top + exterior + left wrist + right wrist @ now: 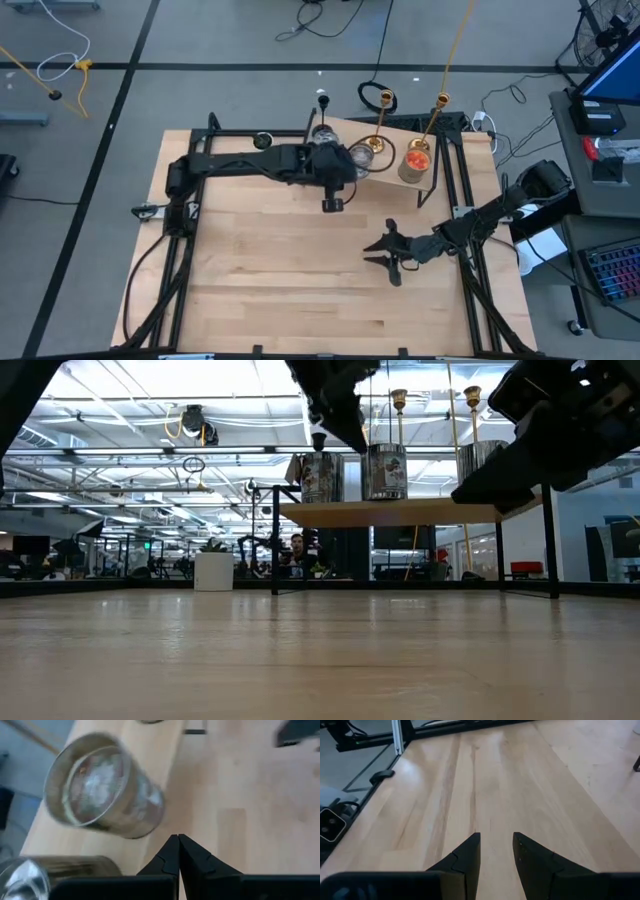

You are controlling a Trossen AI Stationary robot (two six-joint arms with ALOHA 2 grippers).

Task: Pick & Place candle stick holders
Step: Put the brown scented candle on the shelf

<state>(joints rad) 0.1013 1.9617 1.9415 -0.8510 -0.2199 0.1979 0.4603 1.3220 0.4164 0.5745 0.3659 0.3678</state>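
While I am hovering over the raised wooden shelf (345,130) at the far side of the table (300,280), my left gripper (178,839) is sitting with its two dark fingers pressed tip to tip, holding nothing. It is hanging just in front of the shelf's left part, right beside a silvery glass cup (102,792) that is standing upright on the shelf.

Going left to right along the shelf: a slim black stemmed holder (323,100) is standing at the left end, then the silvery cup by my gripper, then a second silvery cup (386,470), then a brass holder (380,125) with a round base, then an orange-red glass cup (417,158) with another brass holder (437,105) rising just behind it.

I am judging the glass cups to be light, rigid, smooth and breakable, so I would be closing across the wall just below the rim, gently. The stemmed holders look top-heavy and likely to tip; a grip low on the stem would be safest.

My right gripper (496,845) is waiting well in front of the shelf's right end, low over bare wood, fingers parted and empty.

I am finding no readable brand, label or writing on any holder.
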